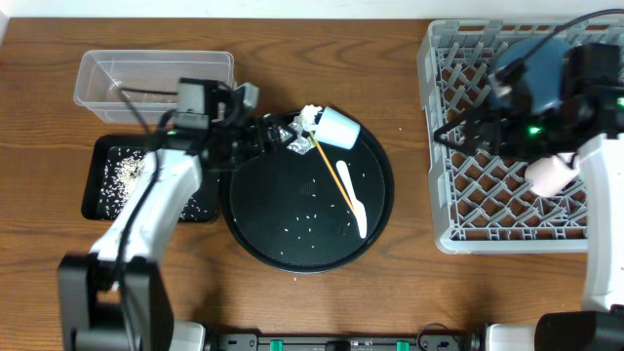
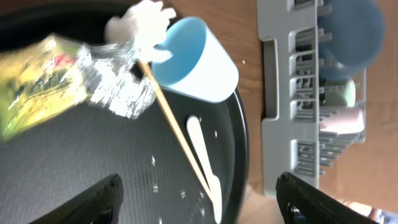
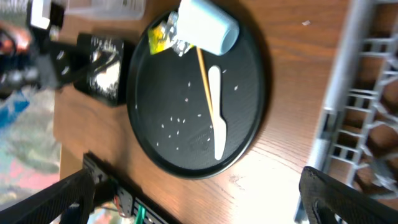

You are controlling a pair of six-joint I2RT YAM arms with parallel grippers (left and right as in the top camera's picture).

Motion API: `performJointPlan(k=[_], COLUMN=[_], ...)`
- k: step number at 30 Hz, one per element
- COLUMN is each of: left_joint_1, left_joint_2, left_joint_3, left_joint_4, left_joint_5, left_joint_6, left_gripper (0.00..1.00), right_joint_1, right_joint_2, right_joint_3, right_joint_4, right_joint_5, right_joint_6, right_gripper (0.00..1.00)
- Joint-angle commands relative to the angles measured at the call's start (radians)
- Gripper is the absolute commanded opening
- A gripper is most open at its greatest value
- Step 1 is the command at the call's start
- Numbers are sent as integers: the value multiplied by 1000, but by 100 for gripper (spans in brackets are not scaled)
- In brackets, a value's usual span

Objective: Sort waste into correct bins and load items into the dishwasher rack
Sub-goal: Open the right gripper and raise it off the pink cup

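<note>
Sorting waste looks like the step in hand: the left gripper (image 2: 198, 180) hangs wide open and empty just short of the yellow wrapper (image 2: 37, 84) and silver foil (image 2: 118, 93) at the far-left edge of the round black tray (image 1: 253, 224). Next it needs to drop and pinch one piece cleanly. The right gripper (image 3: 196, 177) is spread open too, empty over the rack (image 1: 458, 195) on the right.

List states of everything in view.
light blue cup: on its side on round tray
white knife: flat on round tray
clear tub: looks empty
black rectangular tray: holds rice
dark blue bowl: in rack
pale pink cup: in rack
left gripper: fingers open
right gripper: fingers open
</note>
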Motion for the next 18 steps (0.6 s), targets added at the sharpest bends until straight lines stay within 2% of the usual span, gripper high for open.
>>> performJointPlan(k=[1, 8, 14, 18], left_joint_1=[-31, -47, -55, -63], left_joint_2=[77, 180, 271, 327], left_joint_3=[7, 7, 7, 7], left_joint_4=[101, 319, 393, 446], left_joint_5=[4, 4, 6, 131], left_joint_6=[86, 100, 95, 96], left_gripper=[80, 80, 80, 80], right_joint_1=[48, 71, 71, 71], right_joint_2=[5, 5, 5, 5], right_joint_3=[-58, -151, -220, -262], right_joint_4=[29, 95, 156, 201], right_joint_5=[-19, -19, -19, -23], right_joint_6=[-28, -28, -28, -28], right_gripper=[99, 99, 99, 99])
